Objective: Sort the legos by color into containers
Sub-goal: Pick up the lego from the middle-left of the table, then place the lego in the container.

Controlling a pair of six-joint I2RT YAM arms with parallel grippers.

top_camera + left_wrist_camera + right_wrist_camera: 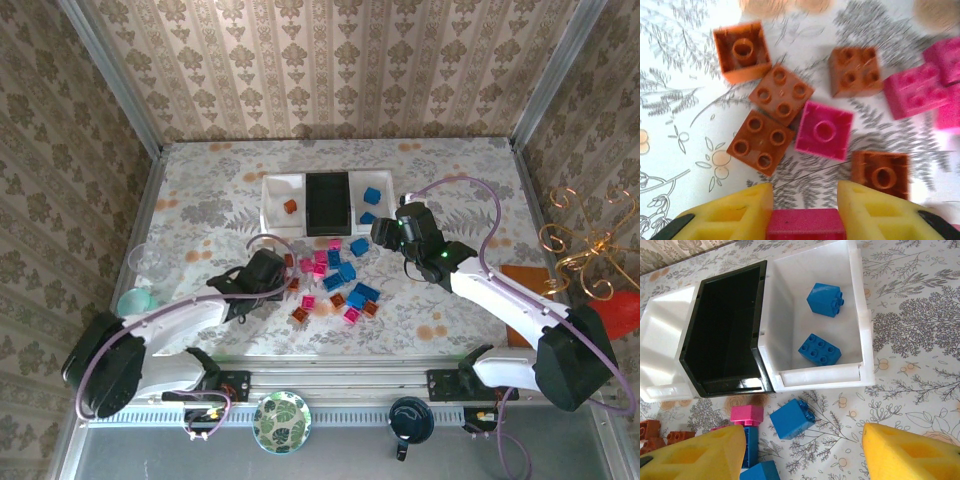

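While the left hand sits low over the loose legos on the tabletop, its yellow fingers appear clenched on a pink lego, though the frame's bottom edge crops that grip. Brown and pink bricks lie just ahead of it. The right hand hangs released, its fingers wide apart, near the containers. Two blue legos lie in the right white tray. One brown lego lies in the left white tray.
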